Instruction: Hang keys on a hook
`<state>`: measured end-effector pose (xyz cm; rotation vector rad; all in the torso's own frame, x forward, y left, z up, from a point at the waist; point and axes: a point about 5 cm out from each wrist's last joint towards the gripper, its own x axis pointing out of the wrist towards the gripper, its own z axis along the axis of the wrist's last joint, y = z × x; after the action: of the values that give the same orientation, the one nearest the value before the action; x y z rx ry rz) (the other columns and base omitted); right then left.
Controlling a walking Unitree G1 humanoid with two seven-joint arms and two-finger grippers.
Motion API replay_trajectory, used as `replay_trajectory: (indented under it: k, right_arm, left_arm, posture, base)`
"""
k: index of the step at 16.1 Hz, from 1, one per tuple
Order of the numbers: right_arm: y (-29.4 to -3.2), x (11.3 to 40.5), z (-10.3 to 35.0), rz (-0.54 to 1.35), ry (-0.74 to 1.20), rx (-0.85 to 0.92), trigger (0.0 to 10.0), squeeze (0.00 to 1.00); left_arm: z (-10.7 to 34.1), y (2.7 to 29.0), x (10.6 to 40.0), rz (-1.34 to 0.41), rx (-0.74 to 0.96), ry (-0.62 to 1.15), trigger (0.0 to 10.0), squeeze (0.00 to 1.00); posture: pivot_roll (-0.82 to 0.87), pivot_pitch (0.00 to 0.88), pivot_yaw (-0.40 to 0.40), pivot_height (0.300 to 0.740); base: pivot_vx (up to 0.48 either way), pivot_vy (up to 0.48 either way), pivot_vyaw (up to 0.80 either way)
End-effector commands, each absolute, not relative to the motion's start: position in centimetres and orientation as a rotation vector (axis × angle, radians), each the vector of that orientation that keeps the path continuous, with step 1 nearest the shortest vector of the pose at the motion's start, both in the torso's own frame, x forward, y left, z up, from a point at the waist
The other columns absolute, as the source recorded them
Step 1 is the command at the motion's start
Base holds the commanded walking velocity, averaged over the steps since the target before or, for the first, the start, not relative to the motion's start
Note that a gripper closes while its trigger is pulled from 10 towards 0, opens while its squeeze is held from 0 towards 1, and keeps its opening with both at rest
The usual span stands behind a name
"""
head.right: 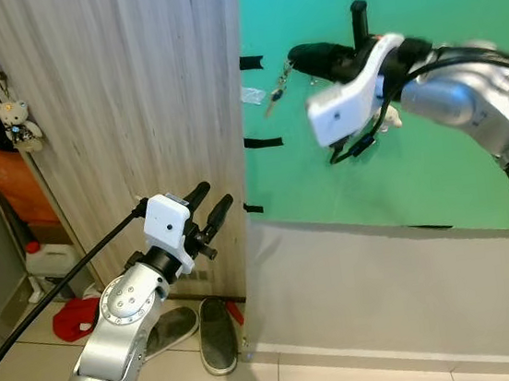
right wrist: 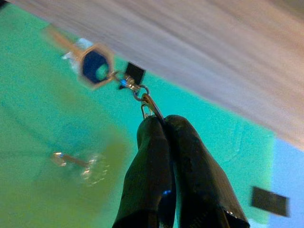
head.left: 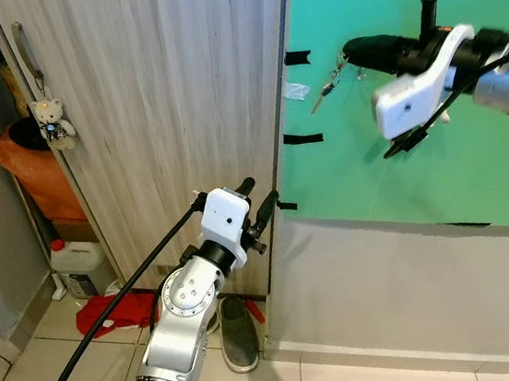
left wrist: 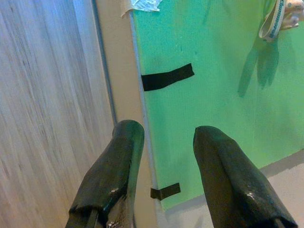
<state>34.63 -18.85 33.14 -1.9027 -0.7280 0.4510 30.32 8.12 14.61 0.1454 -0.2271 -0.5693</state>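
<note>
My right gripper [head.left: 349,52] is raised in front of a green wall board [head.left: 419,170], shut on the clasp of a bunch of keys [head.left: 329,83]. In the right wrist view a blue-headed key [right wrist: 95,64] dangles from the clasp [right wrist: 147,104] pinched at the fingertips [right wrist: 161,124]. A small clear hook [right wrist: 88,168] sticks to the green board just beyond the keys; it is not the clear patch [head.left: 296,90] left of them. My left gripper [head.left: 257,199] is open and holds nothing, low down by the edge of the wooden door [head.left: 160,100].
Black tape strips [head.left: 302,138] mark the green board's left edge. A strap [left wrist: 274,21] hangs on the board behind my right arm. A teddy charm [head.left: 53,122] hangs on the door handle. An orange bag [head.left: 35,180], a white jug [head.left: 78,268], a red cloth and shoes [head.left: 239,334] are below.
</note>
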Motion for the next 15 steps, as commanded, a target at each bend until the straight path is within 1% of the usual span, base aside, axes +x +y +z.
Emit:
replay_trajectory:
  k: [1,2,5,6,10,15]
  right_arm:
    - [-19.3,34.5,33.4,0.423,-0.754,-1.929,0.0,0.0]
    - [-20.4,34.4,33.2,0.349,-0.816,-1.922,0.0,0.0]
    - [-21.8,34.8,32.8,0.272,-0.839,-1.934,0.0,0.0]
    - [-22.5,35.1,32.2,0.248,-0.813,-1.912,0.0,0.0]
    - [-24.1,35.5,30.1,0.219,-0.746,-1.895,0.0,0.0]
    - [-24.8,35.9,28.9,0.208,-0.718,-1.863,0.0,0.0]
  left_arm:
    - [14.5,7.8,30.2,-0.586,0.166,-0.229,10.0,0.0]
    - [14.5,7.8,30.1,-0.585,0.171,-0.232,10.0,0.0]
    - [14.5,7.9,30.1,-0.586,0.178,-0.234,10.0,0.0]
    - [14.5,7.9,30.1,-0.586,0.181,-0.235,10.0,0.0]
    - [14.4,7.9,30.0,-0.587,0.188,-0.235,10.0,0.0]
    - [14.5,8.0,29.9,-0.587,0.193,-0.238,10.0,0.0]
  posture:
    - [-0.06,0.0,-0.056,0.74]
    - [-0.06,0.0,-0.057,0.74]
    - [-0.06,0.0,-0.058,0.74]
    - [-0.06,0.0,-0.058,0.74]
    - [-0.05,0.0,-0.061,0.74]
    - [-0.05,0.0,-0.061,0.74]
  base:
    - [0.0,0.0,0.0]
    - [0.0,0.0,0.0]
    - [0.0,0.0,0.0]
    - [0.0,0.0,0.0]
    - [0.0,0.0,0.0]
    - [0.0,0.0,0.0]
